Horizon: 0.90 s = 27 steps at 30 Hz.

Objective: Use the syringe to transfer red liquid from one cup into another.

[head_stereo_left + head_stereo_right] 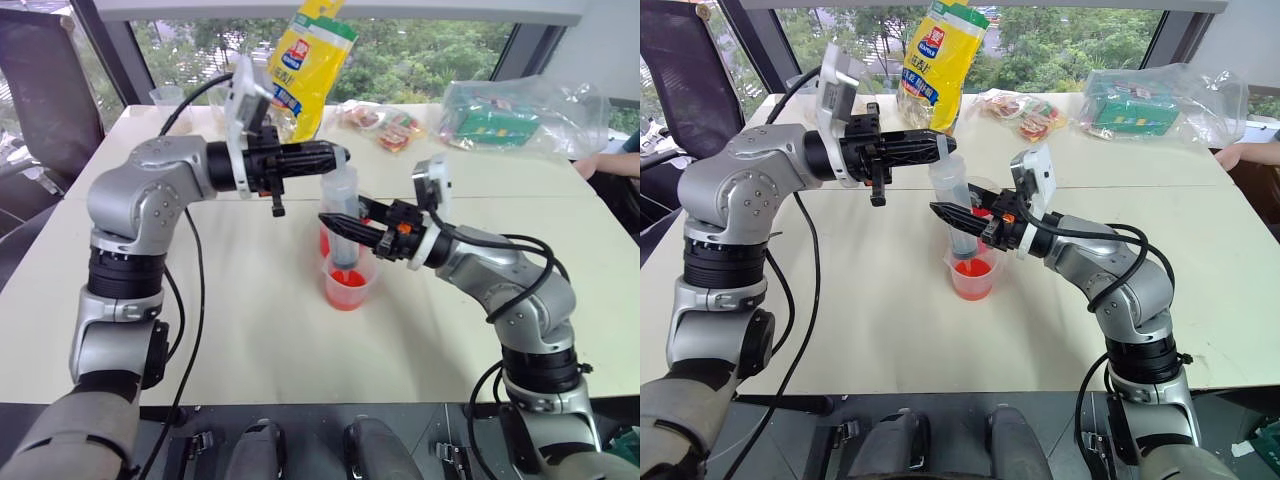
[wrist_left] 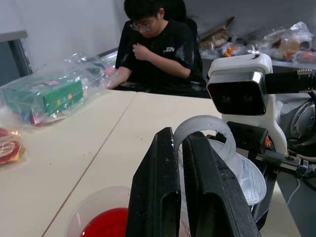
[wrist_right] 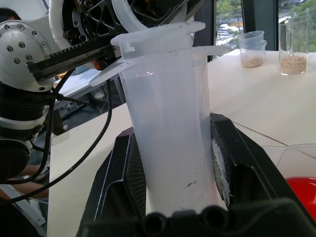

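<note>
At frame centre, the large clear plastic syringe with a thick barrel stood upright, its nozzle down inside a clear plastic cup holding bright red liquid. A second clear cup stood just behind; which was the taller could not be told. The right gripper was clenched around the barrel. The left gripper, level, was clamped on the plunger's ring at the top. The step in hand appeared to be working the plunger; whether drawing or discharging could not be told. The next move called for the left gripper to let go of the plunger. At upper centre, a yellow snack bag carried unreadable print. The person's black shirt read "TEN".
</note>
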Each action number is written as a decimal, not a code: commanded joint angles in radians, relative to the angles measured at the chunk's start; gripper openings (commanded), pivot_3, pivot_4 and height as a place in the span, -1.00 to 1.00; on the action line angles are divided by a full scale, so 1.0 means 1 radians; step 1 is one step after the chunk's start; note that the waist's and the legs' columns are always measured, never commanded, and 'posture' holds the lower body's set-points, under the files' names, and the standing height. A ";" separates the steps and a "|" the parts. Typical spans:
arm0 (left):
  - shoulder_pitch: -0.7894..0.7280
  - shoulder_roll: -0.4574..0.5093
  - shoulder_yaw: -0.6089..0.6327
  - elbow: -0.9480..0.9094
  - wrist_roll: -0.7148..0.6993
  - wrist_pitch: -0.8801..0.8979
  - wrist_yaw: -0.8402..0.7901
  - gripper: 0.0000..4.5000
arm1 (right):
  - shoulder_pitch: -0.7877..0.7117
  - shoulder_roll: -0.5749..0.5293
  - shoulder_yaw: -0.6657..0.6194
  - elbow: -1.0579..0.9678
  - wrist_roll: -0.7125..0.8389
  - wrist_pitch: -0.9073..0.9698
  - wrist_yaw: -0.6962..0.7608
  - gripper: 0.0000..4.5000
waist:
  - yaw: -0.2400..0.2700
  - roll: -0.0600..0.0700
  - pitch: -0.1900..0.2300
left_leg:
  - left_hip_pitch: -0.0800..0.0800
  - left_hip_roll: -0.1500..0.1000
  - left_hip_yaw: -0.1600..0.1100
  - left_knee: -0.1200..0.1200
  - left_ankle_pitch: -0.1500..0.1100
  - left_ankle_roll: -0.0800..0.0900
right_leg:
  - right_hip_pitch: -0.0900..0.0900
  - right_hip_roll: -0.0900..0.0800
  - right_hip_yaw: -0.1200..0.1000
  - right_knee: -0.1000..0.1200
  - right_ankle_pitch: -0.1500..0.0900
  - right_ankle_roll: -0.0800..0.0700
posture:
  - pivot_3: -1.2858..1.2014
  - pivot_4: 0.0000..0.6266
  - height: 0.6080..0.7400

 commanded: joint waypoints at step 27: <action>0.207 0.214 0.130 -0.164 -0.098 0.072 0.035 0.98 | -0.580 -0.130 -0.210 0.505 0.023 0.553 -0.357 -0.37 | -0.001 0.000 0.000 | 0.000 0.000 0.001 -0.001 0.000 0.000 | -0.001 -0.002 0.000 0.000 0.000 0.000 | 0.03 -0.52 1.00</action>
